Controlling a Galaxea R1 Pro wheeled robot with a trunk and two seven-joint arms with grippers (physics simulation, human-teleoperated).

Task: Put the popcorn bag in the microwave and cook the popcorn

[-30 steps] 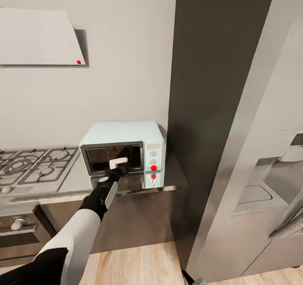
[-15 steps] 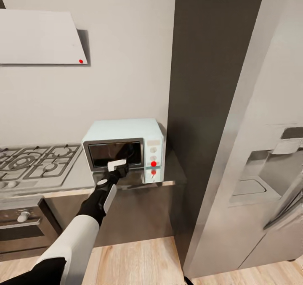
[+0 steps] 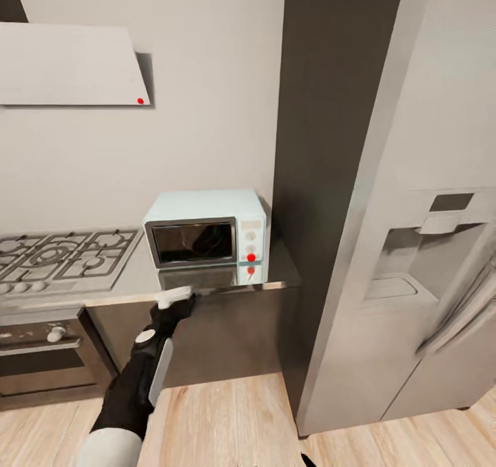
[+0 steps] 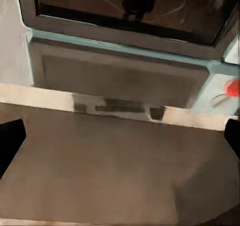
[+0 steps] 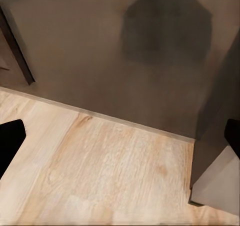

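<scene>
The pale mint-blue microwave (image 3: pixel 207 236) stands on the grey countertop (image 3: pixel 275 274) against the wall, its glass door (image 3: pixel 192 242) closed and a red light (image 3: pixel 251 256) lit beside it. My left gripper (image 3: pixel 176 294) hovers at the countertop's front edge, a short way in front of the door and touching nothing. In the left wrist view the microwave door (image 4: pixel 130 11) lies ahead, and the left gripper (image 4: pixel 120 136) is open with its dark fingertips (image 4: pixel 10 141) wide apart. The right gripper (image 5: pixel 120 136) is open over the wood floor (image 5: pixel 100 166). The popcorn bag is hidden.
A gas hob (image 3: pixel 62 257) lies left of the microwave, with a built-in oven (image 3: pixel 41 357) below and a white hood (image 3: pixel 69 64) above. A tall dark panel (image 3: pixel 331 178) and the steel fridge (image 3: pixel 427 281) stand to the right. Dark cabinet fronts (image 5: pixel 115 51) face the floor.
My left gripper has drawn back from the microwave door to the countertop's front edge. The camera has pulled back too, so more floor and fridge show.
</scene>
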